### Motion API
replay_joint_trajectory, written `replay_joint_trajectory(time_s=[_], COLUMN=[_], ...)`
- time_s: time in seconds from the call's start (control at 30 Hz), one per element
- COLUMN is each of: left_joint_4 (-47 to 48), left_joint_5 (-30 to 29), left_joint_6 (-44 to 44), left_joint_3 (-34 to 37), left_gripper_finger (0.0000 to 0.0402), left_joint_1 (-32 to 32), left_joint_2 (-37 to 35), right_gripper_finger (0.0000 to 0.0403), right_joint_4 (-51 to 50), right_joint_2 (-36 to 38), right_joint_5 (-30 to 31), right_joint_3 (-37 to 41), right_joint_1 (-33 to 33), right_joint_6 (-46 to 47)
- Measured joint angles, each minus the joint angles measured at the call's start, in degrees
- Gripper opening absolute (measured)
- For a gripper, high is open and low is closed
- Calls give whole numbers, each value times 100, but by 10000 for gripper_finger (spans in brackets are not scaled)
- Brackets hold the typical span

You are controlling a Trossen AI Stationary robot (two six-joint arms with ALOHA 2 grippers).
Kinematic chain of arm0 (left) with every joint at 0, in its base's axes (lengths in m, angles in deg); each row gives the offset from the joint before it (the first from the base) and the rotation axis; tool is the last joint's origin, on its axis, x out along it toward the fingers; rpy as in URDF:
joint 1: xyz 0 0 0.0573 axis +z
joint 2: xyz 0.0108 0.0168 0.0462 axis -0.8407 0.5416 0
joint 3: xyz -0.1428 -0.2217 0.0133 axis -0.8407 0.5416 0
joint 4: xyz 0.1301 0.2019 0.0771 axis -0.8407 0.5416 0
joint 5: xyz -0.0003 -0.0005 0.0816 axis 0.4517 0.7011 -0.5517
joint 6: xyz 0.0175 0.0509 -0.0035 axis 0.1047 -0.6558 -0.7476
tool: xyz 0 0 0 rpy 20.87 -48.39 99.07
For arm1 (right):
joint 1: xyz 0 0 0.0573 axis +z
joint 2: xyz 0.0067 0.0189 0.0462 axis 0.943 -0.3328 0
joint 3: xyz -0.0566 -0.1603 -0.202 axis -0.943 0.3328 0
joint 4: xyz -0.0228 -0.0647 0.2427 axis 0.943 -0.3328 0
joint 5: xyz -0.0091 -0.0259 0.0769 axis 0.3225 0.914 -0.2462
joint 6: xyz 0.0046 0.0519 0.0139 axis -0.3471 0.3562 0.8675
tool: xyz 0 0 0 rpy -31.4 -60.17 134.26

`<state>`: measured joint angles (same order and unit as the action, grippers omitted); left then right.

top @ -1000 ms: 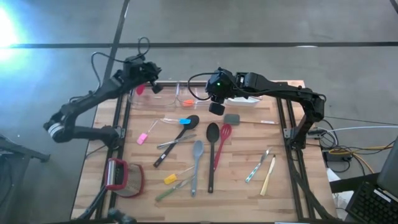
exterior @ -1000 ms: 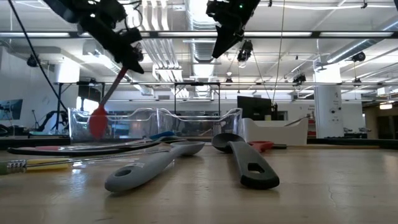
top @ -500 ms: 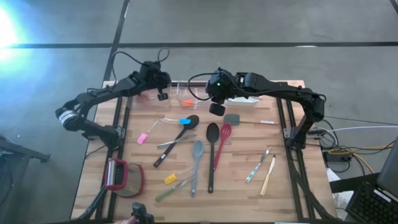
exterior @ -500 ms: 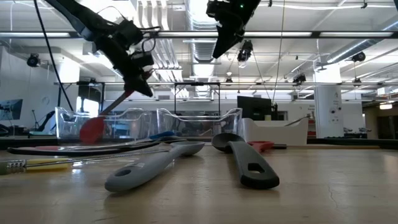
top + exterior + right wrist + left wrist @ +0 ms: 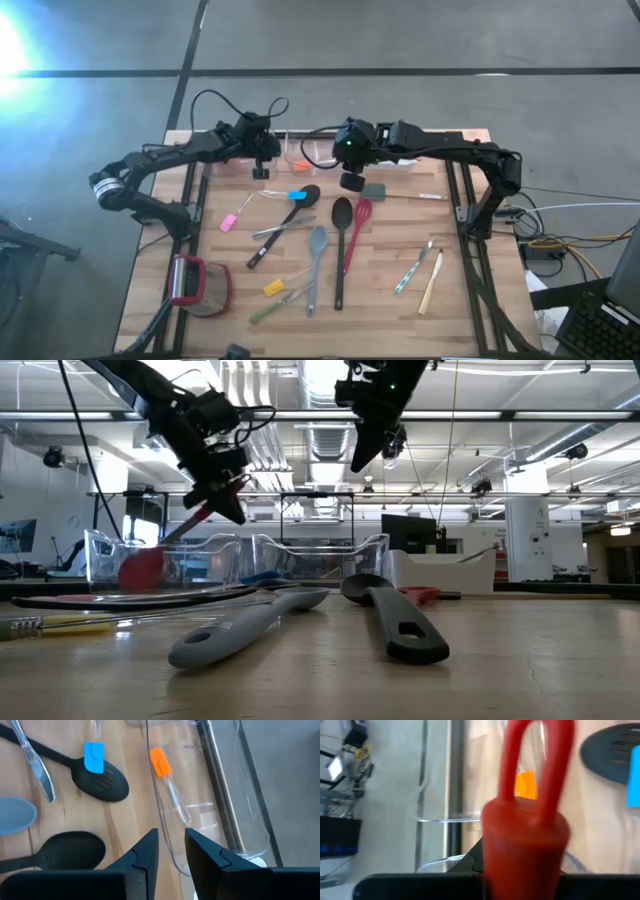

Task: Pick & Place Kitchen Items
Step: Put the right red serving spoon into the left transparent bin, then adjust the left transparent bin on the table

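Note:
My left gripper (image 5: 263, 160) is over the clear tub (image 5: 300, 148) at the table's far side, shut on a red utensil (image 5: 172, 538). The utensil's round head (image 5: 140, 567) is down inside the tub. My right gripper (image 5: 351, 181) hangs empty above the table near the tub's right end, its fingers (image 5: 150, 855) a narrow gap apart. An orange spatula (image 5: 159, 761) lies in the tub. Black spoons (image 5: 340, 240), a grey spoon (image 5: 316, 260), a red slotted spoon and small coloured pieces lie on the table. My left gripper pinches the red utensil's thick handle end (image 5: 525, 840) between its two fingers. The fingers slant down from above. The utensil slopes down from the fingers toward the table's left, its head inside the clear tub. Whether the head touches the tub's floor cannot be told.
A white tub (image 5: 395, 162) stands right of the clear one. A grey spatula (image 5: 374, 191), blue (image 5: 297, 194), pink (image 5: 230, 222) and yellow (image 5: 273, 288) pieces, cutlery (image 5: 420, 270) and a red-framed round object (image 5: 198, 285) lie on the wooden table.
My left gripper has gone toward the table's right and down, over the clear tub, keeping hold of the red utensil. The utensil has tipped flatter and its head has sunk into the tub. My right gripper has dropped slightly.

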<state>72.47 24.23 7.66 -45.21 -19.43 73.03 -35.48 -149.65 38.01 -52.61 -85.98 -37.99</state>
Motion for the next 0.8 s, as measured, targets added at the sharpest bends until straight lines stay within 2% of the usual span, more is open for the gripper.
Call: replay_joint_trajectory(time_s=[0.23,0.5,0.8], left_joint_4=[38,504,981], left_joint_5=[-8,-177,-2208], left_joint_6=[144,43,185], left_joint_3=[77,86,-190], left_gripper_finger=[125,173,183], left_joint_1=[-83,-83,-108], left_joint_2=[9,-16,-413], right_gripper_finger=[75,77,86], right_joint_4=[5,11,19], right_joint_2=[-2,-2,-2], right_joint_5=[2,2,2], right_joint_3=[85,42,42], right_joint_1=[-4,-90,-157], right_joint_6=[2,4,7])
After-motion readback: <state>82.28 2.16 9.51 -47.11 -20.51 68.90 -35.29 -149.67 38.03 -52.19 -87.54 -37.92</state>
